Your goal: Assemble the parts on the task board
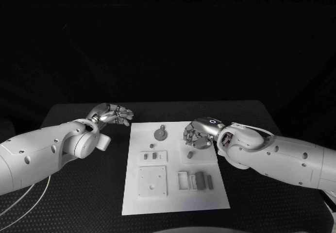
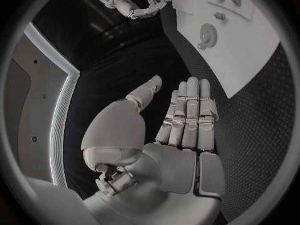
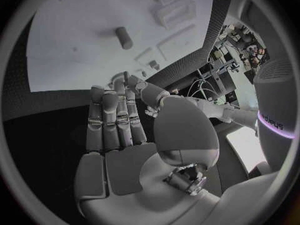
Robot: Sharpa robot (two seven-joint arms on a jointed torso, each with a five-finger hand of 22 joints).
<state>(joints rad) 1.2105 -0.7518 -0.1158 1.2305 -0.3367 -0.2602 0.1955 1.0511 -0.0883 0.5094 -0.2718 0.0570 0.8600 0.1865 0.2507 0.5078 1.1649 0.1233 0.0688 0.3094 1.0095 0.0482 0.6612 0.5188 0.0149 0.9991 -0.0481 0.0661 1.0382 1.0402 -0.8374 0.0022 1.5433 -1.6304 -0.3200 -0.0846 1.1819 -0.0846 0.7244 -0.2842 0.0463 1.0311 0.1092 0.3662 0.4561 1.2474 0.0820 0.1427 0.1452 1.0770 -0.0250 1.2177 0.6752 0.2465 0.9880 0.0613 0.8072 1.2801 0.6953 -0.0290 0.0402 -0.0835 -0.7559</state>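
Note:
The white task board (image 1: pixel 210 204) lies in the middle of the table. On it are a round grey part with a knob (image 1: pixel 160 134), a small peg (image 1: pixel 152 145), a short grey cylinder (image 1: pixel 190 155) and several grey bars (image 1: pixel 199 180). My right hand (image 1: pixel 199 133) hovers over the board's upper right, fingers bent down, just behind the cylinder (image 3: pixel 123 37); I see nothing between its fingers (image 3: pixel 115 120). My left hand (image 1: pixel 112 115) is off the board's far left corner, fingers (image 2: pixel 187 120) straight and thumb apart, holding nothing.
A slotted block (image 1: pixel 154 156) and a square plate with holes (image 1: pixel 153 180) sit on the board's left half. Black textured table (image 1: pixel 84 194) surrounds the board. The round part (image 2: pixel 207 35) lies near the board edge closest to my left hand.

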